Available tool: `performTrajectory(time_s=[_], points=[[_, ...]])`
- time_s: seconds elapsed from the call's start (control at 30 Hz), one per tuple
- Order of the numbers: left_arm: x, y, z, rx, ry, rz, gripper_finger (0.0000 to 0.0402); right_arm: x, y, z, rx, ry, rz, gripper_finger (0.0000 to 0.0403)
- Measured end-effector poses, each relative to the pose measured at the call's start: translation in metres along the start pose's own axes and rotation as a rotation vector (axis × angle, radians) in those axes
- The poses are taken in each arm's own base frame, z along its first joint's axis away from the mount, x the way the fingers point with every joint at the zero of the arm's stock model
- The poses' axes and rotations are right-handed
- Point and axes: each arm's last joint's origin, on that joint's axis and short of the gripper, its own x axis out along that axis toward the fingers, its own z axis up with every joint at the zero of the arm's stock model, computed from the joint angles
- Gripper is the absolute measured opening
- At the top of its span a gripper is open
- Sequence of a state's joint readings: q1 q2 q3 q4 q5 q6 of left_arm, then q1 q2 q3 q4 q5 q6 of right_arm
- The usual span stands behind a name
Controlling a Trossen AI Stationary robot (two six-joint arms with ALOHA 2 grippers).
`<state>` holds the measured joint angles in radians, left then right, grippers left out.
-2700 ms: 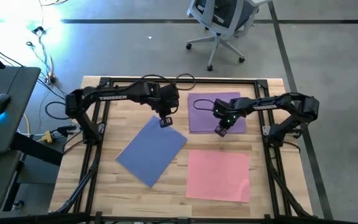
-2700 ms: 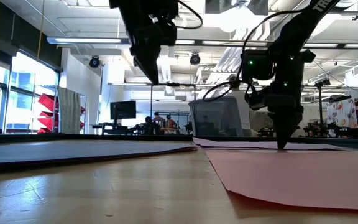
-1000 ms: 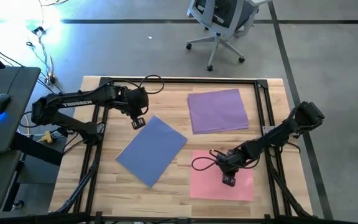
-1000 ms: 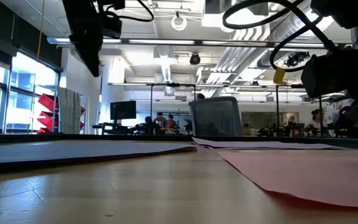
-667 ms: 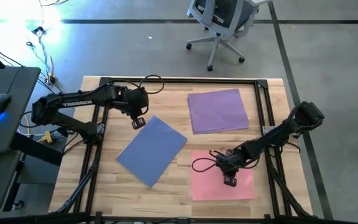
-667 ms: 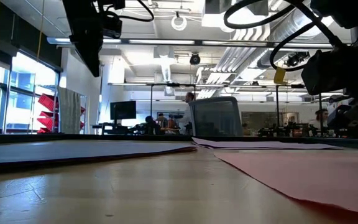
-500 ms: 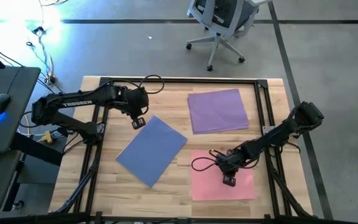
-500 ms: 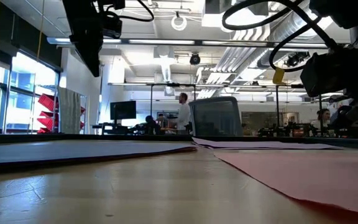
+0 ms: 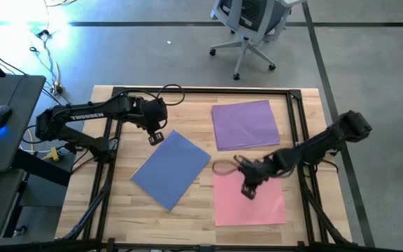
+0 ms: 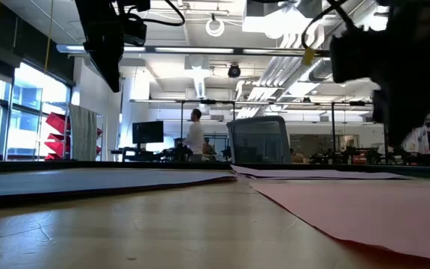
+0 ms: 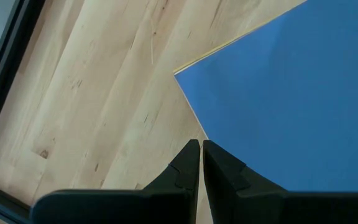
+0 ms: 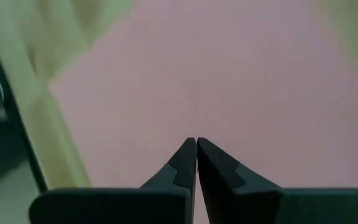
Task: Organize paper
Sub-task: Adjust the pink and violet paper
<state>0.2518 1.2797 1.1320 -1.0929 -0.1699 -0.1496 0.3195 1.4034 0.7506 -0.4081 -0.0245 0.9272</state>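
Wooden worktop (image 9: 124, 217) carries sheets of paper in three spots, well apart: purple sheet (image 9: 245, 124) toward one o'clock, blue sheet (image 9: 171, 169) skewed near the centre, pink sheet (image 9: 250, 199) at five o'clock. Right claw (image 9: 249, 192) is clenched, empty, above the pink sheet's upper part. Left claw (image 9: 154, 138), also clenched and empty, waits at ten o'clock beside the blue sheet's far corner. Judging by this, little is sorted: the top sheets lie separate, the blue one crooked, so gathering and squaring them remains.
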Motion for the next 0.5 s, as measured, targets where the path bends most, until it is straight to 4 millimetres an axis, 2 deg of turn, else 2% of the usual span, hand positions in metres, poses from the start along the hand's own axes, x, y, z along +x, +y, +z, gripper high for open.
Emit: performTrajectory(time_s=[0.17,0.37,0.5], points=[[0.000,0.000,0.002,-0.007,-0.019,-0.004,0.0000,-0.014,-0.048,0.041,0.083,-0.078,-0.136,0.0000],[0.000,0.000,0.005,-0.010,-0.052,-0.010,0.0000,-0.012,-0.114,0.085,0.157,-0.133,-0.260,0.0000],[0.000,0.000,0.006,-0.016,-0.055,-0.011,0.0000,-0.006,-0.148,0.101,0.205,-0.150,-0.269,0.0000]])
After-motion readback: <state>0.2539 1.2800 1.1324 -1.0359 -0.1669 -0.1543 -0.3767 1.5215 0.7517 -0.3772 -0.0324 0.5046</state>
